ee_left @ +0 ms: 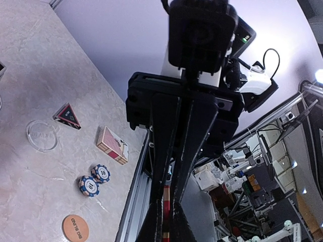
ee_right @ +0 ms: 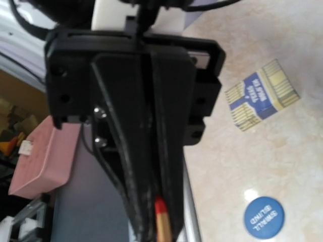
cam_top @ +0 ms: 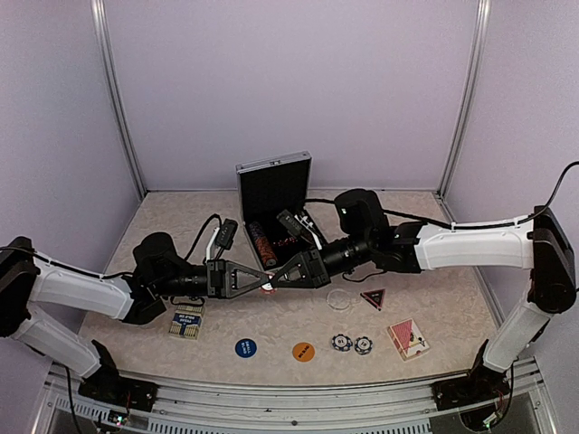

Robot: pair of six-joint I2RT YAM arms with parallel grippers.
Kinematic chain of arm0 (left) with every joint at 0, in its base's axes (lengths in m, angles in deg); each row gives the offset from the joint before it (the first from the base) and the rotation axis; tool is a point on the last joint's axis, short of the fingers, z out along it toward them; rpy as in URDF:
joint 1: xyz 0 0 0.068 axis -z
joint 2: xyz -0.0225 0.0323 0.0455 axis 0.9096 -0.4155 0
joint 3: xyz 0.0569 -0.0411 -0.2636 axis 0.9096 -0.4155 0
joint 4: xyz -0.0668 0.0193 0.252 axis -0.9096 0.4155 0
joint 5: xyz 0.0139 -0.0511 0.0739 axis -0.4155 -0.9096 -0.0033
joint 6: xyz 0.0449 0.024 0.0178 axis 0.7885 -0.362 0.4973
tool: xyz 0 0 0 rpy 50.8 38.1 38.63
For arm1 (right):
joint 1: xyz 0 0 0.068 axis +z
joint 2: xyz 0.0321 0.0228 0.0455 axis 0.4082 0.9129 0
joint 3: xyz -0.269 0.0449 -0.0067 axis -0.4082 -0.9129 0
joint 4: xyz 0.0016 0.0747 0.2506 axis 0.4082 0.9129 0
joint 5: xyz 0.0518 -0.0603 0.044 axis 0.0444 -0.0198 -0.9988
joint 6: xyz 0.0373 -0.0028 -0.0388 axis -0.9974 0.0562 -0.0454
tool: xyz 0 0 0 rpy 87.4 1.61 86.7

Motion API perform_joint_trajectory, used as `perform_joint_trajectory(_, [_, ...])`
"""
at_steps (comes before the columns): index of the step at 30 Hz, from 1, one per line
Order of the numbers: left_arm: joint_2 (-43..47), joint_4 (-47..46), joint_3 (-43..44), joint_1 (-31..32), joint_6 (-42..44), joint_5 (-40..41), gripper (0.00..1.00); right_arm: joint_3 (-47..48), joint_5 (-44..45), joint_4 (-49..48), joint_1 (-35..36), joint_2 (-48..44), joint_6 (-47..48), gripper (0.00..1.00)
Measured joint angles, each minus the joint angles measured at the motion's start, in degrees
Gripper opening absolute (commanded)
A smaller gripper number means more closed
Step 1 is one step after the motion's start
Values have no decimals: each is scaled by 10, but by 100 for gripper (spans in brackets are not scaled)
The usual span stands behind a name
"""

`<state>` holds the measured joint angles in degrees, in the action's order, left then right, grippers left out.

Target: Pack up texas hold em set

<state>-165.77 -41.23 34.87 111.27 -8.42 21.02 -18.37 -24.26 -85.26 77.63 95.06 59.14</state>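
Observation:
Above the middle of the table my left gripper [cam_top: 262, 284] and right gripper [cam_top: 277, 281] meet tip to tip. Both are shut on the same red striped poker chip [cam_top: 270, 288], held on edge. That chip shows between the closed fingers in the left wrist view [ee_left: 166, 204] and in the right wrist view [ee_right: 161, 219]. The silver case [cam_top: 274, 169] stands open at the back, with a row of red chips [cam_top: 261, 242] lying in its black lining. Two blue chips [cam_top: 351, 344] lie on the table at front right.
On the table lie a blue card deck [cam_top: 186, 322], a blue disc [cam_top: 245, 347], an orange disc [cam_top: 303, 352], a clear disc [cam_top: 339, 300], a dark triangle [cam_top: 373, 297] and a red card deck [cam_top: 409, 338]. Lilac walls enclose three sides.

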Motion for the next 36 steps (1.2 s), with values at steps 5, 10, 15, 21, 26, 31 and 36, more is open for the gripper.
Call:
perform_joint_trajectory(5, [0,-6,0,0,12,-1,30,2,-12,1,-2,0,-3,0])
perform_joint_trajectory(10, [0,-2,0,-3,2,9,72,37,13,56,-2,0,55,0])
perform_joint_trajectory(15, [12,7,-4,-15,-11,19,98,112,89,159,-5,0,163,0])
perform_joint_trajectory(21, [60,41,-21,-34,-10,33,99,167,227,268,-17,3,311,0])
perform_joint_trajectory(26, [113,80,-49,-54,-7,45,99,200,374,327,-23,33,427,0])
perform_joint_trajectory(31, [157,121,-77,-66,-4,56,99,202,524,339,-28,60,522,0])
perform_joint_trajectory(36, [193,158,-96,-73,-2,64,99,205,619,338,-41,105,599,0])
